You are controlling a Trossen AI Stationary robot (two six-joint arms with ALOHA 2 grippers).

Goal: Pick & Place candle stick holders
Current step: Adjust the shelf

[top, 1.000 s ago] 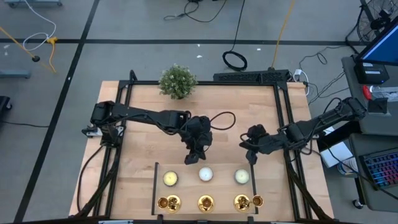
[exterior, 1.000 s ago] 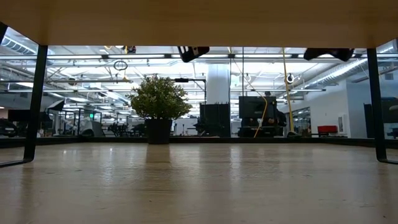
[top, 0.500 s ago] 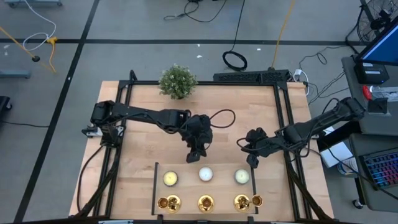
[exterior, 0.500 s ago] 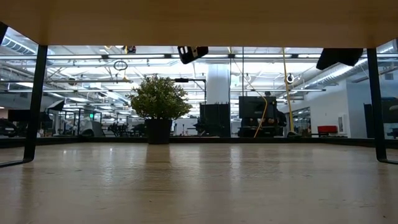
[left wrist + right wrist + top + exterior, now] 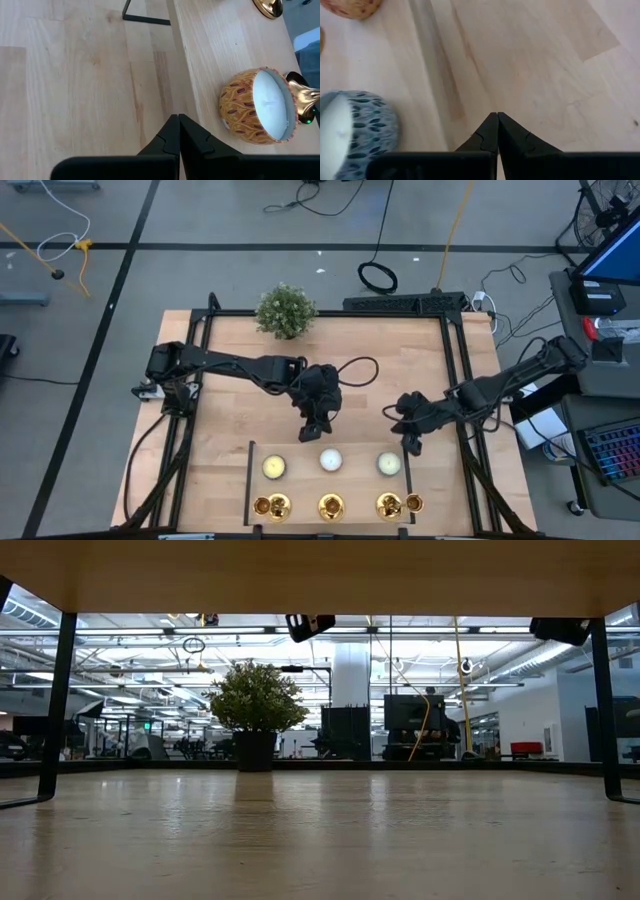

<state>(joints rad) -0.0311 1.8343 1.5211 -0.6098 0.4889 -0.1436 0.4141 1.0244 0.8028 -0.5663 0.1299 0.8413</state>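
A: We saw the wooden table (image 5: 230, 380) first, with the bushy potted plant (image 5: 285, 311) at its far edge, well apart from everything else. A thin black frame line (image 5: 249, 480) marked off the near strip.

B: And the arms? We had the left gripper (image 5: 312, 434) hanging over the middle of the table, fingers (image 5: 169, 136) clenched together on nothing. The right gripper (image 5: 410, 446) hung just beyond the rightmost candle, likewise pressed shut and empty, as its wrist view showed (image 5: 497, 131).

A: Agreed. Inside the frame we counted three candles in a row: a yellowish one (image 5: 274, 467), a pale middle one (image 5: 331, 460) and a bluish patterned one (image 5: 389, 464).

B: The candle stick holders (image 5: 331, 506) stood in a second row nearer the table's front edge, one behind each candle as the arms would meet them. So the candles stood between the grippers and the holders.

A: Beside the rightmost holder (image 5: 388, 505) lay a further small gold piece (image 5: 414, 502), touching or nearly so; we could not tell what it was.

B: In the left wrist view a patterned candle (image 5: 260, 107) covered most of a holder (image 5: 300, 95), and another gold base (image 5: 269, 7) was cut off by the picture's edge.

A: From table height we could not see holders or candles at all, only the plant (image 5: 256, 705) and bits of the arms above
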